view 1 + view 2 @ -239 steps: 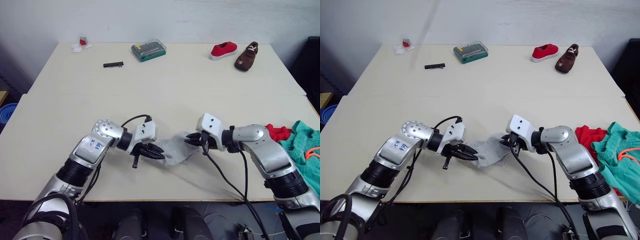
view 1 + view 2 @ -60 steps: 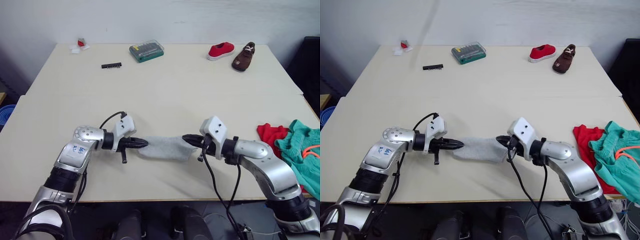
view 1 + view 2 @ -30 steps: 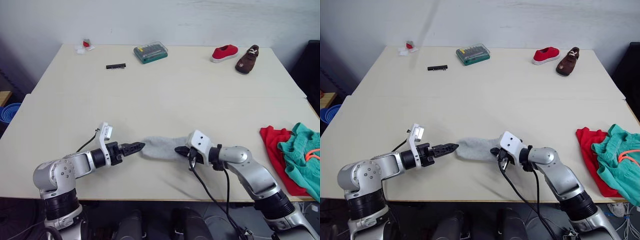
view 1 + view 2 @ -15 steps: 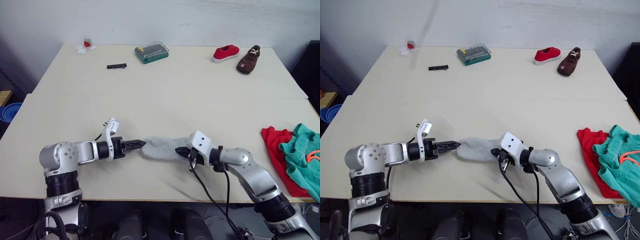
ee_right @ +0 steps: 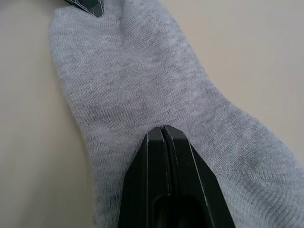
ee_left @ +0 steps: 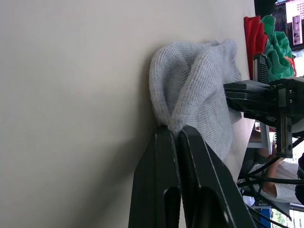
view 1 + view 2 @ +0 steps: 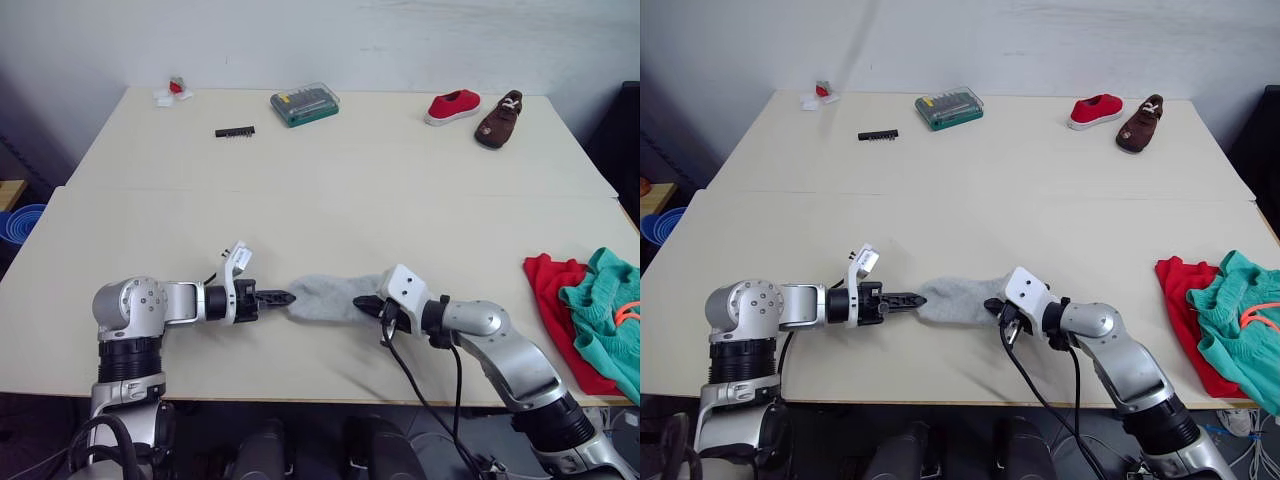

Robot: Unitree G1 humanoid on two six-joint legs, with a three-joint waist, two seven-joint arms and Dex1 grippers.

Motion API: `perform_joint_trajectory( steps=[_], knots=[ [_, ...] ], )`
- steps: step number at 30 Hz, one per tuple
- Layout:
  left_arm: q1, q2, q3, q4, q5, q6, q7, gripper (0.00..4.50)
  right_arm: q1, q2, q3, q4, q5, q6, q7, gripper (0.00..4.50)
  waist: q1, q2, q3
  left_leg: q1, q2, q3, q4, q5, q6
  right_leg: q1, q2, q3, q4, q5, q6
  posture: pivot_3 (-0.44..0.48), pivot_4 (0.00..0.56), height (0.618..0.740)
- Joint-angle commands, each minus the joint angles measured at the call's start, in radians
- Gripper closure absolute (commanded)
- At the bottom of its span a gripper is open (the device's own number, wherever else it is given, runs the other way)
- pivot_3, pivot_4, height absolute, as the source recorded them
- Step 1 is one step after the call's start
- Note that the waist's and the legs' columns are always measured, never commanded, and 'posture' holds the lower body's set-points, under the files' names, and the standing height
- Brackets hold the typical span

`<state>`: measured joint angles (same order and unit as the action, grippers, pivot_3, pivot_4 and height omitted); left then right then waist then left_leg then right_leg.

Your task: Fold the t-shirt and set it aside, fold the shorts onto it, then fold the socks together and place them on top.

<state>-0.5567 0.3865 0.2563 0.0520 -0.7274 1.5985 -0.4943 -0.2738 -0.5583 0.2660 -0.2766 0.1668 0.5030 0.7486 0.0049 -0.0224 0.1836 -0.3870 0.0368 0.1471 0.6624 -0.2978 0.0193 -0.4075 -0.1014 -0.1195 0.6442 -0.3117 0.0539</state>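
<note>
- Progress: you are on the last stage. The t-shirt (image 7: pixel 553 300) lies at the right edge of the table (image 7: pixel 330 170), and the shorts (image 7: pixel 606 315) lie on top of it; both look bundled rather than crisply folded, so judge that stage done only loosely.
- The socks (image 7: pixel 325 298) lie near the front edge of the table, between your two arms and well apart from the clothes pile. They read as one flat grey strip, apparently laid one on the other.
- Left gripper (image 7: pixel 284 297): fingers pressed together, pinching the rounded end of the socks that faces your left arm. The left wrist view shows the knit bunched and folded over right at the fingertips (image 6: pixel 172 130).
- Right gripper (image 7: pixel 361 301): fingers drawn tight together at the opposite end of the socks. The right wrist view shows the closed tips lying on the grey fabric; a grip on it is likely, though the pinch itself is hard to confirm.
- Remaining, in my judgement: fold the socks over, carry them to your right and set them on the shorts.
- Unrelated items at the far side: two small shoes (image 7: pixel 480 108), a bit case (image 7: pixel 304 103) and a black bit strip (image 7: pixel 233 131).
</note>
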Motion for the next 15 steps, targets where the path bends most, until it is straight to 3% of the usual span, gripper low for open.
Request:
perform_joint_trajectory(
  steps=[1, 6, 15],
  knots=[
    [-0.017, -0.02, 0.003, 0.014, -0.016, 0.016, 0.003, 4.49, 0.015, -0.012, 0.001, -0.012, -0.01, 0.014, 0.007, 4.5, 0.0, 0.0, 0.0, 0.0, 0.0, 0.0, 0.0, 0.0, 0.0, 0.0, 0.0, 0.0, 0.0, 0.0, 0.0, 0.0, 0.15, 0.74],
    [-0.058, 0.036, 0.004, -0.006, -0.053, 0.016, -0.028, 4.49, 0.018, -0.013, -0.003, -0.017, -0.009, 0.012, 0.004, 4.5, -0.004, 0.0, 0.0, -0.001, 0.0, 0.0, 0.0, 0.0, 0.0, -0.001, 0.0, 0.0, 0.0, 0.0, 0.0, 0.0, 0.15, 0.74],
    [-0.144, 0.204, -0.174, -0.178, -0.056, -0.065, -0.127, 4.49, 0.03, -0.014, 0.008, -0.012, -0.024, 0.003, -0.001, 4.5, -0.008, -0.001, 0.001, -0.002, 0.0, 0.0, -0.001, 0.0, -0.001, -0.003, 0.001, 0.0, -0.001, 0.0, 0.0, 0.0, 0.15, 0.74]
  ],
)
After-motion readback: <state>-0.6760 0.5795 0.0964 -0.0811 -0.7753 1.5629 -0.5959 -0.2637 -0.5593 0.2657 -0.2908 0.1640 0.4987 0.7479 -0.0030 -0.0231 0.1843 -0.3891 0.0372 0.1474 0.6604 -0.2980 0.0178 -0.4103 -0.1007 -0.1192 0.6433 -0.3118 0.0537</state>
